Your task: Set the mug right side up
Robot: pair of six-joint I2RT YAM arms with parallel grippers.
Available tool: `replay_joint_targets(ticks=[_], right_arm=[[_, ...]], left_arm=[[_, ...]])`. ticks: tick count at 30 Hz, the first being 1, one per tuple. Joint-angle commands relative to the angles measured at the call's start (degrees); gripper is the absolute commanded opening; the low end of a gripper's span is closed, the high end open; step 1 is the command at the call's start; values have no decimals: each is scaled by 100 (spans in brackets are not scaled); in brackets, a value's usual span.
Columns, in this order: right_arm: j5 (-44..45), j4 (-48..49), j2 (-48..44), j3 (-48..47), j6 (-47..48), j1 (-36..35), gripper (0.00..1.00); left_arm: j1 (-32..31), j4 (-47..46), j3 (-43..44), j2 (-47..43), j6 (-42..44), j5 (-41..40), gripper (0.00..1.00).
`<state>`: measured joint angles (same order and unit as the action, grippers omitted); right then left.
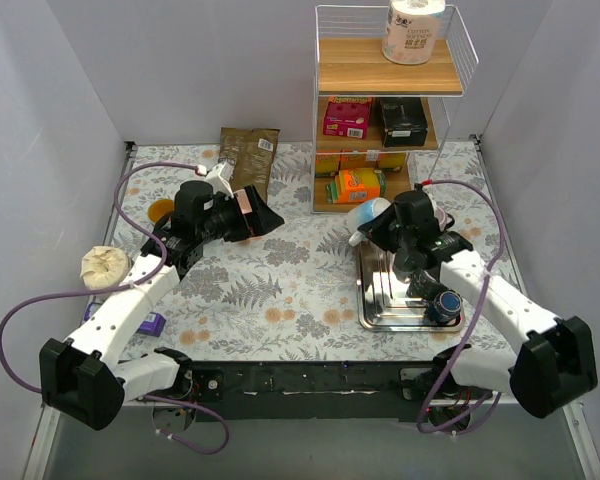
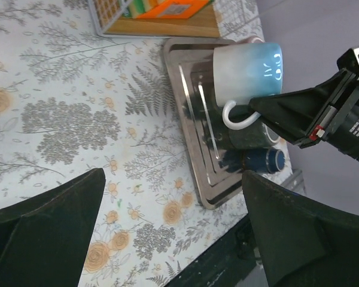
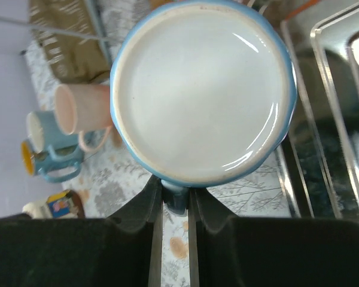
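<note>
The mug (image 1: 368, 214) is white fading to blue. It hangs tipped on its side over the far edge of the steel tray (image 1: 380, 305). My right gripper (image 1: 378, 230) is shut on its handle. In the right wrist view the two fingers (image 3: 137, 209) pinch the handle (image 3: 176, 197), and the mug's round white face (image 3: 203, 89) fills the frame. The left wrist view shows the mug (image 2: 245, 69) sideways with its white handle (image 2: 238, 116) pointing down. My left gripper (image 1: 265, 220) hovers open to the mug's left with nothing between its fingers (image 2: 42, 233).
A dark blue object (image 1: 445, 303) lies in the tray. The wire shelf rack (image 1: 380, 130) with boxes and a paper roll (image 1: 413, 30) stands behind. A brown bag (image 1: 248, 150) lies at the back. A pink mug (image 3: 78, 107) and a blue mug (image 3: 45, 149) stand to the left.
</note>
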<state>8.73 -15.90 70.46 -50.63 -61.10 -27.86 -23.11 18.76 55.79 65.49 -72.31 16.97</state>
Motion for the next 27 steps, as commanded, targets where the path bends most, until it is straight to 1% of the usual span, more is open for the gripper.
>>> replay_joint_targets(ticks=[1,3,4,5,6,7,8,10,11,14,16,18,19,24,27], right_arm=[[-1099,1457,-743,44,537,-9,1],[-1540,1896,-1042,132,564,-9,1],[-1689,2080,-1138,176,538,-1,1],[-2012,2543,-1331,307,503,-9,1],[-2155,2818,-1420,360,477,-1,1],[-2287,2995,-1490,387,415,-9,1],[-2584,3405,-1604,405,371,-1,1],[-2867,3855,-1649,344,327,0,1],[-3164,4058,-1684,317,318,-9,1],[-3508,4621,-1754,317,231,-9,1],[-3615,4841,-1798,361,125,-27,1],[-3755,5289,-1869,457,-41,-27,1],[-3791,5560,-1886,484,-86,-27,1],[-3949,5993,-1904,537,-376,-27,1],[-4002,6230,-1904,598,-543,-18,1]], left_arm=[[-61,-827,-322,-335,-283,1096,98],[-114,-1346,-559,-597,-616,1316,98],[-201,-1836,-769,-678,-783,1352,98],[-254,-2207,-858,-739,-906,1414,98],[-325,-2480,-938,-783,-1151,1475,98],[-508,-2953,-1008,-801,-1249,1545,98],[-606,-3175,-1087,-784,-1328,1555,98],[-965,-3640,-1088,-635,-1469,1511,98],[-1089,-3765,-1044,-565,-1505,1493,98],[-1458,-4319,-983,-319,-1636,1397,98],[-1617,-4652,-974,-248,-1750,1335,98],[-1679,-4855,-982,-169,-1839,1239,98],[-1722,-5152,-982,-125,-1900,1204,98],[-1784,-5822,-816,156,-2190,1177,98],[-1802,-6147,-789,297,-2497,1090,92]])
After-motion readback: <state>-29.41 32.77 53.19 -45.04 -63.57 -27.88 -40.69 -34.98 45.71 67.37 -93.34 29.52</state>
